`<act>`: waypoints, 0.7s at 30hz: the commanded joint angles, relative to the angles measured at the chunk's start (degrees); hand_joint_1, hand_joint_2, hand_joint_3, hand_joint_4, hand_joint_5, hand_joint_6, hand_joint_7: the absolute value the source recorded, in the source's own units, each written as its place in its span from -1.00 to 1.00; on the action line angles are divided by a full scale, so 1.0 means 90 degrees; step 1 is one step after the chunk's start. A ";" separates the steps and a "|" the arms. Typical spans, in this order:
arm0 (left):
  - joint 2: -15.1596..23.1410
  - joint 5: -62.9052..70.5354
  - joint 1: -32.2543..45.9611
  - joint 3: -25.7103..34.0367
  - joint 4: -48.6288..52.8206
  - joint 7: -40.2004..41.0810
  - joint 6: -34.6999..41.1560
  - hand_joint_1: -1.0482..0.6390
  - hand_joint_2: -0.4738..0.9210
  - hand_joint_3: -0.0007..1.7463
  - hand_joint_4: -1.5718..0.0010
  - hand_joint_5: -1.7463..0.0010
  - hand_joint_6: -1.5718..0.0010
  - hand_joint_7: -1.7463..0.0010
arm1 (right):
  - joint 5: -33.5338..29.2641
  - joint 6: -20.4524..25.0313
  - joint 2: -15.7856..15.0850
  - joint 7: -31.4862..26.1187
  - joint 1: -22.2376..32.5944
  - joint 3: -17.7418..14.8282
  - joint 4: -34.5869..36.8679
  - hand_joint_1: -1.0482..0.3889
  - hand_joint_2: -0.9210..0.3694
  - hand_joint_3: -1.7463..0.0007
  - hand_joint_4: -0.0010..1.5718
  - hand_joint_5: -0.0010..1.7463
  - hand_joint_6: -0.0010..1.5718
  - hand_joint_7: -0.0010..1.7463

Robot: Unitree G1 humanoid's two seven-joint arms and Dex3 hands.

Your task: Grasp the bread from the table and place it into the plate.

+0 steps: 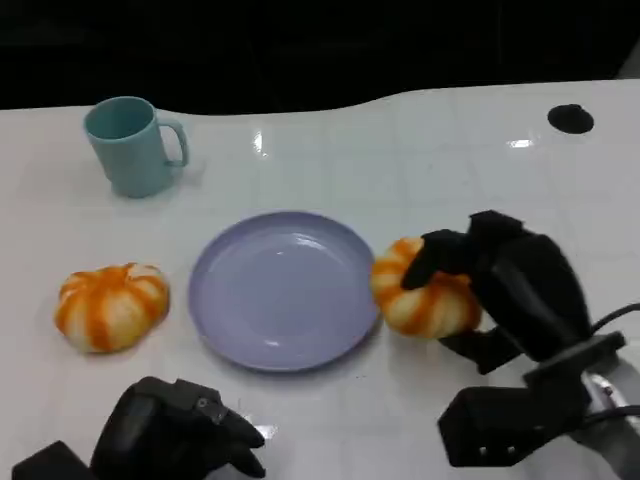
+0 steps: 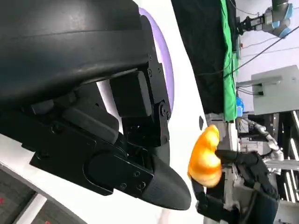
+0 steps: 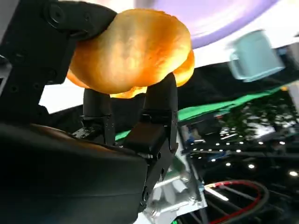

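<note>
The bread (image 1: 425,296), a round orange-and-cream loaf, sits right of centre in the head view, just beside the right rim of the plate (image 1: 285,290) and apparently touching or overlapping its edge; whether it is lifted off the table (image 1: 420,170) cannot be told from above. The right hand (image 1: 500,290) is clamped on it, fingers (image 1: 440,255) curled over the top and far side while other fingers come up from beneath. The right wrist view confirms the hold: the loaf (image 3: 133,49) is pinched between a digit across its upper left and fingers (image 3: 159,100) pressing its underside, with the lavender plate (image 3: 219,16) just beyond at the top of the frame. The grasp wraps the loaf's bulk, likely so the soft round shape does not roll out on the way across. Judged from this, the grasp is made and the carry over the rim is what remains. A second, similar loaf (image 1: 110,305) lies at the left of the head view, well apart from the plate's other side. A teal mug (image 1: 132,145) stands at upper left, handle turned right. The left hand (image 1: 175,435) rests low at the bottom left, fingers curled in, holding nothing, clear of the work.
</note>
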 commanded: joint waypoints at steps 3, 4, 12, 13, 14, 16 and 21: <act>0.0046 -0.0019 0.0038 -0.0004 -0.0098 0.0031 0.0107 -1.00 0.96 -1.00 -0.84 0.23 -1.00 0.72 | -0.0189 -0.0138 0.0591 -0.0357 -0.0584 0.0222 0.0607 0.53 0.30 -0.77 0.35 1.00 0.25 0.64; 0.0046 -0.0026 0.0041 -0.0004 -0.0109 0.0029 0.0122 -1.00 0.96 -1.00 -0.84 0.23 -1.00 0.72 | -0.0203 -0.0130 0.0698 -0.0395 -0.0674 0.0255 0.0726 0.52 0.30 -0.76 0.36 1.00 0.23 0.68; 0.0023 0.0005 0.0040 -0.0024 -0.0102 0.0047 0.0084 -1.00 0.97 -0.99 -0.84 0.23 -1.00 0.72 | -0.0195 -0.0134 0.1388 -0.0502 -0.1404 0.0472 0.1810 0.40 0.14 -0.64 0.31 1.00 0.06 0.89; 0.0020 0.0004 0.0046 -0.0027 -0.0115 0.0053 0.0107 -1.00 0.96 -1.00 -0.84 0.23 -1.00 0.72 | -0.0200 -0.0122 0.1458 -0.0509 -0.1489 0.0501 0.1956 0.39 0.12 -0.64 0.30 1.00 0.06 0.87; 0.0019 0.0006 0.0048 -0.0029 -0.0121 0.0059 0.0119 -1.00 0.96 -1.00 -0.84 0.23 -1.00 0.72 | -0.0209 -0.0100 0.1527 -0.0510 -0.1575 0.0532 0.2102 0.38 0.11 -0.64 0.29 1.00 0.06 0.86; 0.0013 0.0025 0.0048 -0.0032 -0.0121 0.0076 0.0112 -1.00 0.96 -1.00 -0.84 0.23 -1.00 0.72 | -0.0167 -0.0121 0.1638 -0.0491 -0.1709 0.0560 0.2350 0.38 0.09 -0.64 0.27 1.00 0.08 0.81; 0.0000 0.0027 0.0045 -0.0032 -0.0103 0.0076 0.0106 -1.00 0.96 -1.00 -0.84 0.23 -1.00 0.72 | 0.0152 -0.0283 0.1928 -0.0249 -0.1982 0.0497 0.2945 0.36 -0.07 -0.49 0.14 0.92 0.08 0.50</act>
